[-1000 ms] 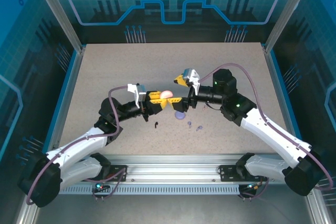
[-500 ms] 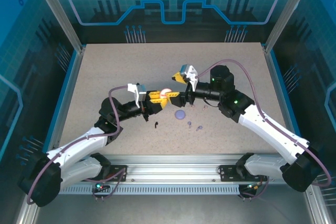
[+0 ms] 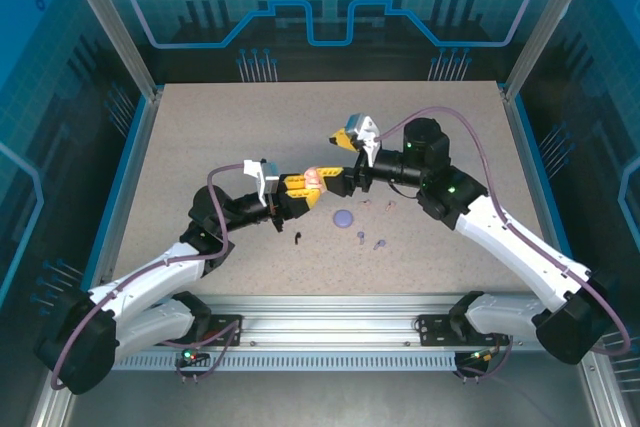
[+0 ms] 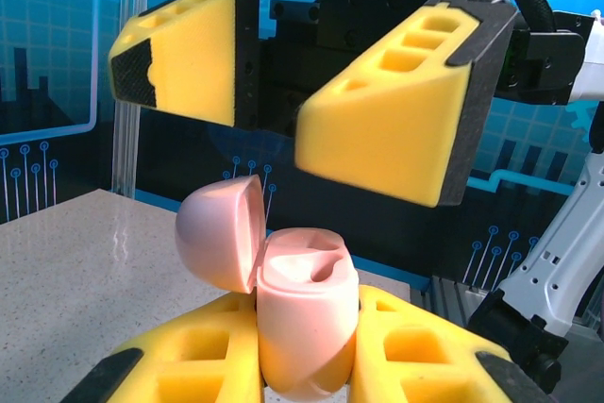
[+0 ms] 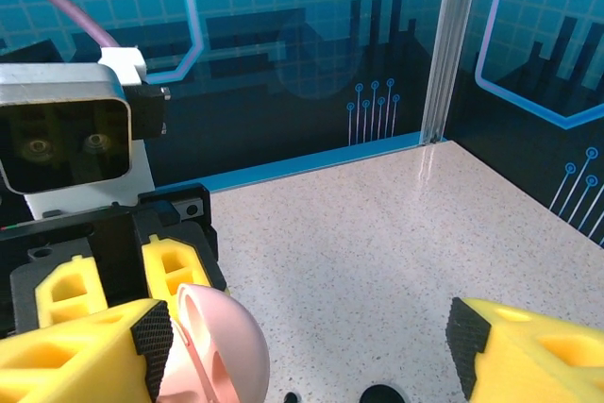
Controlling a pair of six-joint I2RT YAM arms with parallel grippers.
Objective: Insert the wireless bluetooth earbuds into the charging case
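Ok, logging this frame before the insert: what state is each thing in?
Pink case: lid open, held upright.
Left gripper: shut on pink case.
Right gripper: open, empty.
Black earbud: loose on the table.
Lilac earbuds: loose on the table.
Lilac round case: on table, lid unclear.

Bench (image 3: 200,137): showing a speckled, stone-like surface, smooth and faintly glossy.
Charging case (image 4: 307,318): looking like smooth pale pink plastic with a satin sheen.
Left hand (image 4: 307,365): fingers (image 4: 189,370) showing matt yellow plastic with black grainy tips.
Right hand (image 4: 278,82): showing the same matt yellow, black-edged.
Enclosure posts (image 3: 105,22): reading as brushed metal.
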